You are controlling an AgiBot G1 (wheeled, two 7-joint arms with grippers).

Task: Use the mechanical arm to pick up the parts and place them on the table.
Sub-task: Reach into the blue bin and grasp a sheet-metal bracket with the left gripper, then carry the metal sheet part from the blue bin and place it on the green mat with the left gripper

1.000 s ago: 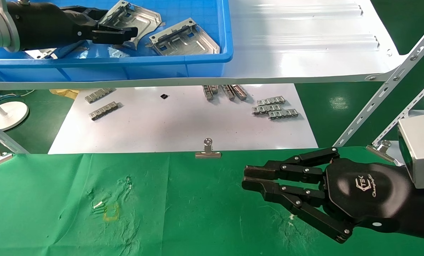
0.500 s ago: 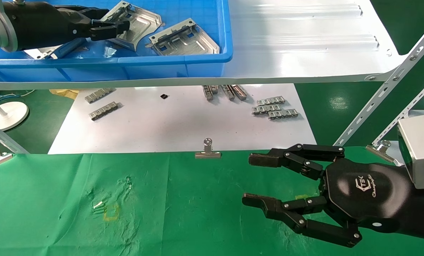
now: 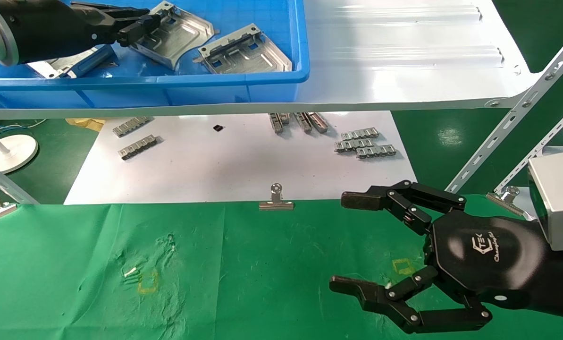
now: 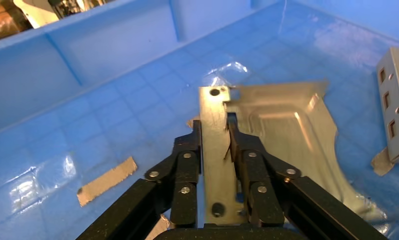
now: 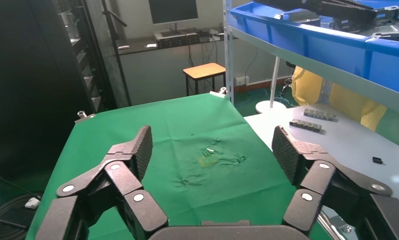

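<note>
My left gripper [image 3: 142,26] reaches into the blue bin [image 3: 191,80] on the shelf. It is shut on the raised rim of a silvery bracket [image 3: 177,30]. In the left wrist view the black fingers [image 4: 187,160] clamp the bracket's edge strip [image 4: 215,130], and its flared plate [image 4: 282,130] spreads over the bin floor. A second bracket [image 3: 243,49] lies beside it in the bin. My right gripper [image 3: 347,243] hovers wide open over the green-clothed table [image 3: 243,274], holding nothing. In the right wrist view the right gripper [image 5: 212,145] shows only cloth between its pads.
The bin rests on a glossy white shelf [image 3: 404,61] with slanted metal struts [image 3: 508,127] at the right. Below lies a white sheet [image 3: 239,160] with small grey strips [image 3: 366,144]. A binder clip [image 3: 275,200] grips the cloth's far edge. Yellow square marks [image 3: 147,282] dot the cloth.
My right gripper went from nearly shut to wide open. My left gripper drew back to the left inside the bin, closing on the bracket's rim.
</note>
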